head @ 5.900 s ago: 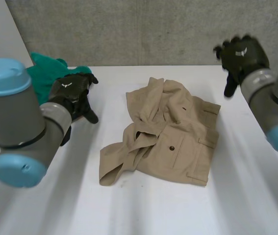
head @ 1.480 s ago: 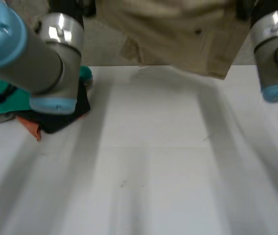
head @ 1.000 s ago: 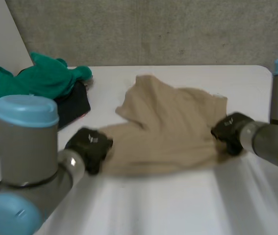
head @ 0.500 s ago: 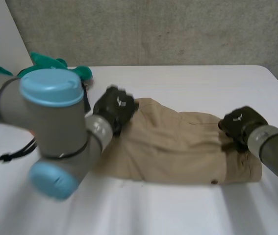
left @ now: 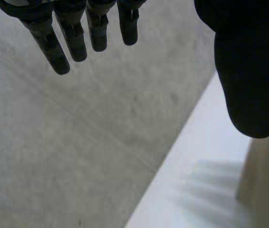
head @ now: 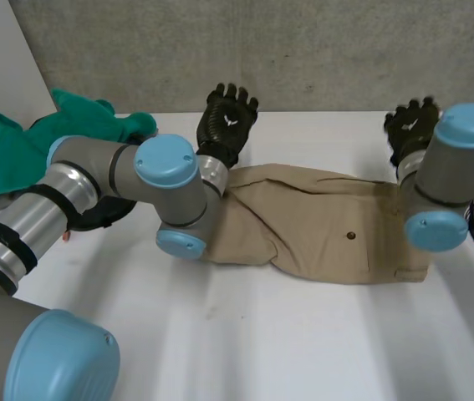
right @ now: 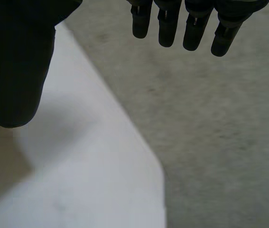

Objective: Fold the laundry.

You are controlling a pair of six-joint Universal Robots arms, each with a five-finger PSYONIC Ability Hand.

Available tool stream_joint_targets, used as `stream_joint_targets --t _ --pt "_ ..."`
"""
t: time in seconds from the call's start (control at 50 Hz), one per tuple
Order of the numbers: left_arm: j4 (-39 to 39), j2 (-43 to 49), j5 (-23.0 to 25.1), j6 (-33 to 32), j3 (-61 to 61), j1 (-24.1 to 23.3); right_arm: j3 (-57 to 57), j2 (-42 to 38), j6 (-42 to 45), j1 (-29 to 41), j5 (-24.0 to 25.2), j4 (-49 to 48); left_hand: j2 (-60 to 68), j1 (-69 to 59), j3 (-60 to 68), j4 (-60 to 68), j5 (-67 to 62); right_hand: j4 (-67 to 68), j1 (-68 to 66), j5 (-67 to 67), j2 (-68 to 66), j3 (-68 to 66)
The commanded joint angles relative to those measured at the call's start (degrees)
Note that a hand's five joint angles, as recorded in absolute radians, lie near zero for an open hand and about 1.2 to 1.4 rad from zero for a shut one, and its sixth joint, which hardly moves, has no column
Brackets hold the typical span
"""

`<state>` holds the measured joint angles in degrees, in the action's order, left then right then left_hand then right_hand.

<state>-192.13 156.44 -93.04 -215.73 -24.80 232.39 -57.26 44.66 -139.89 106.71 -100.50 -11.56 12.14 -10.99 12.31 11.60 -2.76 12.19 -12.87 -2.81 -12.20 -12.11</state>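
A khaki garment (head: 320, 230) of plain woven cloth lies spread flat across the middle of the white table (head: 303, 351), reaching toward the table's right edge. It forms a long, roughly rectangular shape with a few soft creases, stitched seams and one small dark button (head: 350, 236) on its right half. The grey left arm (head: 94, 180), capped in light blue, crosses above the garment's left end. A crumpled green cloth (head: 69, 134) sits heaped at the table's far left corner. Beyond the garment's far edge, the left hand (head: 228, 117) hangs over the table's far edge with fingers straight and fanned, holding nothing; a small white emblem on its back is too small to read. The right hand (head: 410, 127) is raised near the far right corner, fingers likewise spread and empty. The left wrist view shows that hand's straight fingers (left: 72, 38) and thumb well apart above the table's far edge and a corner of the khaki cloth. A rough grey concrete wall (head: 320, 50) stands behind.
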Motion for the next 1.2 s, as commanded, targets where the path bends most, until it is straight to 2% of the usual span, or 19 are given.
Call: stream_joint_targets --t 0.02,0.1,0.2,0.34,0.48,0.52,0.54,0.56,0.62,0.72,0.86,0.92,0.94,0.98,1.02,1.08,1.14,1.18,1.2 --pt "-1.32 -13.51 0.14 2.68 -14.72 -1.85 -9.96 14.73 -5.39 -0.37 1.44 5.39 -2.14 0.99 -2.31 -1.60 2.76 -2.19 2.87 2.81 2.20 2.11" --pt "-2.28 -23.43 0.23 4.00 -27.80 -1.76 -20.31 22.20 -9.95 -3.17 8.02 15.04 -2.14 0.99 -2.31 -1.60 2.76 -1.63 2.32 2.25 1.64 1.56" --pt "-2.29 -29.60 0.32 6.11 -38.46 -1.76 -29.82 25.64 -14.01 -6.07 13.31 20.87 -2.14 0.99 -2.31 -1.60 2.76 1.76 -1.08 -1.14 -1.75 -1.84" --pt "-2.02 -32.16 0.49 9.79 -46.73 -1.41 -40.11 26.00 -15.24 -10.12 19.37 13.78 -2.14 0.99 -2.31 -1.60 2.76 12.86 -12.18 -12.25 -12.86 -12.94" --pt "-1.94 -31.99 0.14 11.82 -48.50 -0.36 -41.35 21.00 -14.80 -10.38 19.64 6.73 -2.14 0.99 -2.31 -1.60 2.76 15.54 -14.86 -14.93 -15.54 -15.62" --pt "-1.94 -31.99 0.14 12.61 -49.02 -0.18 -40.56 18.01 -14.63 -10.47 19.21 5.24 -2.14 0.99 -2.31 -1.60 2.76 37.79 -37.10 -37.17 -37.78 -37.86" --pt "-1.94 -31.99 0.14 12.96 -49.11 -0.09 -40.39 17.48 -14.54 -10.56 19.03 4.79 -2.14 0.99 -2.31 -1.60 2.76 60.91 -60.23 -60.29 -60.90 -60.98" --pt "-1.94 -31.99 0.06 13.23 -49.20 -0.09 -40.30 17.21 -14.54 -10.73 18.68 4.35 -2.14 0.99 -2.31 -1.60 2.76 67.74 -67.06 -67.12 -67.74 -67.82" --pt "-1.85 -32.42 0.05 14.02 -49.64 -0.09 -40.82 18.17 -13.58 -12.14 15.61 1.55 -2.14 0.99 -2.31 -1.60 2.76 67.81 -67.13 -67.19 -67.80 -67.89" --pt "-1.76 -36.54 0.14 14.11 -51.39 0.08 -42.05 25.81 -3.24 -15.20 11.21 0.39 -2.14 0.99 -2.31 -1.60 2.76 67.81 -67.13 -67.19 -67.80 -67.89" --pt "-1.76 -41.73 0.49 14.46 -55.08 1.58 -40.82 26.70 13.66 -15.67 11.12 -0.30 -2.14 0.99 -2.31 -1.60 2.76 67.81 -67.13 -67.19 -67.80 -67.89" --pt "-1.76 -42.35 0.32 14.98 -55.62 2.10 -38.11 26.53 15.70 -5.85 12.87 -2.94 -2.14 0.99 -2.31 -1.60 2.76 67.81 -67.13 -67.19 -67.80 -67.89" --pt "-1.76 -42.70 0.23 15.51 -55.79 2.63 -36.45 26.35 15.61 0.19 14.62 -4.60 -2.14 0.99 -2.31 -1.60 2.76 67.81 -67.13 -67.19 -67.80 -67.89" --pt "-1.76 -42.97 0.14 16.04 -55.88 2.90 -35.64 25.74 15.61 5.41 17.34 -6.28 -2.14 0.99 -2.31 -1.60 2.76 67.81 -67.13 -67.19 -67.80 -67.89" --pt "-1.76 -43.15 0.14 16.83 -55.97 2.98 -35.03 22.77 15.69 11.46 23.12 -8.82 -2.14 0.99 -2.31 -1.60 2.76 67.81 -67.13 -67.19 -67.80 -67.89" --pt "-1.76 -43.15 -0.03 17.44 -55.71 2.99 -33.98 17.67 16.22 16.67 29.55 -8.93 -2.14 0.99 -2.31 -1.60 2.76 67.81 -67.13 -67.19 -67.80 -67.89" --pt "-1.76 -43.15 -0.03 17.71 -55.71 2.99 -33.53 14.76 16.66 18.97 31.68 -6.90 -2.14 0.99 -2.31 -1.60 2.76 67.81 -67.13 -67.19 -67.80 -67.89" --pt "-1.85 -43.15 -0.12 17.71 -55.53 2.99 -31.78 13.70 16.84 19.67 31.07 -4.18 -2.14 0.99 -2.31 -1.60 2.76 14.65 -13.97 -14.03 -14.65 -14.73" --pt "-1.85 -43.23 -0.21 17.71 -55.27 2.99 -31.25 13.87 16.06 19.50 30.63 -3.48 -2.14 0.99 -2.31 -1.60 2.76 -2.19 2.87 2.81 2.20 2.11"
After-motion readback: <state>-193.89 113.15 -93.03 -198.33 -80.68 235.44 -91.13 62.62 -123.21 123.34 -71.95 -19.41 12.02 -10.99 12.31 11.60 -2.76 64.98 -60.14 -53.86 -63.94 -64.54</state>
